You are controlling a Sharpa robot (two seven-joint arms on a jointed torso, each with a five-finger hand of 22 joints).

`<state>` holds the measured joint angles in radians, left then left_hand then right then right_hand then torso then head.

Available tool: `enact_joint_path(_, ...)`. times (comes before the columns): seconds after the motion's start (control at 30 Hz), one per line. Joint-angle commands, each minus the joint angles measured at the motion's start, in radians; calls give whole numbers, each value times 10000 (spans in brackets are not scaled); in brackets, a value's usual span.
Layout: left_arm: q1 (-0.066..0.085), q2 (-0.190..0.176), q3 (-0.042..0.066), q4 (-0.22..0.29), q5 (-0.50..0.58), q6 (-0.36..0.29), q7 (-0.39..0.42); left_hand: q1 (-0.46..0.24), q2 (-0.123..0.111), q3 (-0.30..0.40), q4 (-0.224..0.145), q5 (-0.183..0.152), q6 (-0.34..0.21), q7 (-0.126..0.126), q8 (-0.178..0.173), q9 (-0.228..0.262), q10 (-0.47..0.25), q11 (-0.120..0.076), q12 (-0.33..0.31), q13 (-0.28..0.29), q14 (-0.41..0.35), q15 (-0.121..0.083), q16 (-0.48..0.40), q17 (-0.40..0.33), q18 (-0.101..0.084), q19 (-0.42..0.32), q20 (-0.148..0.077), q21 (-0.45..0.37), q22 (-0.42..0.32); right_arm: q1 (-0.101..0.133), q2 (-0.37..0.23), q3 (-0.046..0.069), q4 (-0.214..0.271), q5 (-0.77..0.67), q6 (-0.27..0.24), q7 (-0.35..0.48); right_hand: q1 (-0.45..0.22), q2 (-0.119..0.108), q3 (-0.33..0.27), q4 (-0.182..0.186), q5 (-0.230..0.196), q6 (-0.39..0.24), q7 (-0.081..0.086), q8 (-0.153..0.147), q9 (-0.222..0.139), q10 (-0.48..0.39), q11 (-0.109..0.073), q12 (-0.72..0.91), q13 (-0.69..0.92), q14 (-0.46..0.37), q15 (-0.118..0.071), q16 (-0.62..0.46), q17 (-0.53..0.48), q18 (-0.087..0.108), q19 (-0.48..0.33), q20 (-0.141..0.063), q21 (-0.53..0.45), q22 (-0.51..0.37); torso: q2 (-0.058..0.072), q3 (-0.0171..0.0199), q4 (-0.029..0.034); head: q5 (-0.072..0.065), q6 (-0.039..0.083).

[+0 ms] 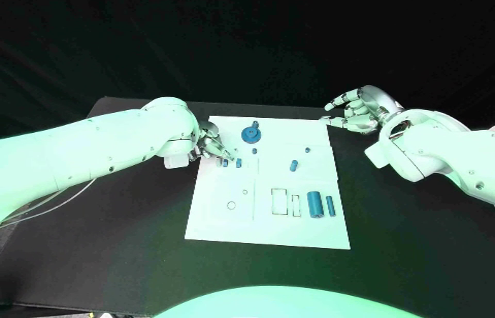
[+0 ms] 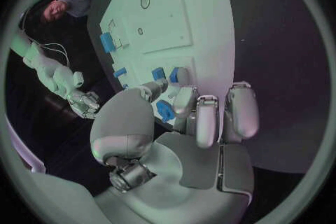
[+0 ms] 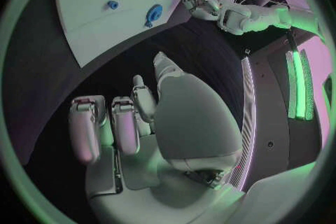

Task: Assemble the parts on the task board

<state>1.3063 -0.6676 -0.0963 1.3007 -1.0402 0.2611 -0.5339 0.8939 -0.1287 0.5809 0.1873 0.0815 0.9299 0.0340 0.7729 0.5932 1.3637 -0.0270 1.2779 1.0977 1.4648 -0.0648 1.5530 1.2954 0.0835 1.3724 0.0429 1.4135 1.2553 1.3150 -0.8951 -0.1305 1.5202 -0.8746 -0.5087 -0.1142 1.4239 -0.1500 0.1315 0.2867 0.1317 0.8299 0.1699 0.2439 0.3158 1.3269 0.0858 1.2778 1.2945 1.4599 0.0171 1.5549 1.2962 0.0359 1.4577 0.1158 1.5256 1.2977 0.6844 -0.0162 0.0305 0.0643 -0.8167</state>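
The left hand, at the task board's ten o'clock corner, hovers empty above two small blue parts; lower it squarely. The right hand hovers, fingers apart, empty.

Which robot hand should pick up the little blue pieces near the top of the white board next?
Probably the left robot hand. Its fingers are already at the board's left edge, right beside two small blue parts. The right robot hand hangs off the board's far right corner, holding nothing.
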Motion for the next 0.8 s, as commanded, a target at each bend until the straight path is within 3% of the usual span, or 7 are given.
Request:
enact_joint_path(0.03, -3, -51, 29, 118, 11, -111, 39, 19, -185, -312, 17, 202, 158, -29, 202, -158, 174, -58, 2, 141, 1060, -143, 178, 2754, -164, 135, -92, 172, 166, -10, 5, 0, 11, -19, -3, 38, -261, -71, 248, -1, 95, -78, -10, 170, 80, -89, -24, -65, 2, 969, -103, -148, 2239, -226, 909, -72, -95, 2453, 1, -10, -9, -5, 22)
enact_joint_path(0.23, -6, -331, 210, 424, 454, -869, 154, 249, -403, -825, 335, 257, -159, 74, 198, -228, -235, 11, -471, -499, 1060, -119, 178, 2754, -108, -21, -78, 33, -86, -25, 4, 0, -5, -19, -28, 68, -261, -71, 248, -1, 95, -78, -10, 170, 80, -89, -24, -65, 2, 969, -103, -148, 2239, -226, 909, -72, -95, 2453, -4, -5, -14, -66, 63)
enact_joint_path(0.33, -4, -483, 344, 584, 982, -1511, 605, 766, -470, -1314, 808, 302, -935, 351, 161, -273, -1395, 266, -1500, -1916, 780, 81, -268, 2013, 123, -753, 78, -610, -1183, -34, 2, 0, -16, 0, -55, 98, -261, -71, 248, -1, 95, -78, -10, 170, 80, -89, -24, -65, 2, 969, -103, -148, 2239, -226, 909, -72, -95, 2453, -1, -2, -14, -80, 98)
enact_joint_path(0.4, -3, -552, 406, 691, 1393, -2127, 1293, 1207, -361, -1581, 1022, 331, -1657, 677, 67, -324, -3087, 573, -2887, -3781, 208, 349, -1002, 906, 434, -1876, 308, -1610, -2753, -40, -5, -1, -22, 6, -86, 124, -280, -77, 241, 5, 94, -90, -9, 176, 78, -94, -23, -69, -4, 966, -103, -154, 2231, -222, 903, -72, -112, 2445, -5, -2, -9, -100, 107)
enact_joint_path(0.47, -3, -558, 441, 766, 1611, -2749, 2128, 1924, -243, -1656, 932, 404, -2776, 1138, -217, -440, -4532, 1008, -3627, -4319, -1391, 728, -2683, -1311, 944, -4060, 588, -3720, -5628, -45, -11, -1, -27, 8, -118, 161, -280, -77, 241, 5, 94, -90, -9, 176, 78, -94, -23, -69, -4, 966, -103, -154, 2231, -222, 903, -72, -112, 2445, -14, -5, 11, -135, 139)
enact_joint_path(0.57, -13, -467, 421, 830, 1435, -3591, 3415, 3368, -372, -1329, 736, 387, -3703, 1529, -521, -850, -5839, 1465, -4581, -5287, -4002, 1166, -5142, -4374, 993, -4516, 1066, -4988, -6392, -51, -15, -3, -32, 9, -160, 228, -280, -75, 242, 4, 95, -93, -9, 177, 77, -102, -23, -78, -13, 961, -103, -166, 2212, -219, 897, -72, -126, 2438, -3, -15, 17, -154, 169)
enact_joint_path(0.8, -373, -174, 301, 692, -615, -4806, 5505, 5173, -857, -422, -132, 343, -3453, 1599, -1147, -1831, -6068, 1547, -5692, -6722, -4278, 1224, -5178, -4963, 1005, -4325, 1104, -5439, -6726, -65, -11, -6, -31, 2, -216, 357, -273, -73, 246, -2, 98, -96, -9, 180, 77, -128, -23, -108, -41, 958, -104, -173, 2201, -207, 878, -72, -173, 2414, 1, -6, -3, -167, 220)
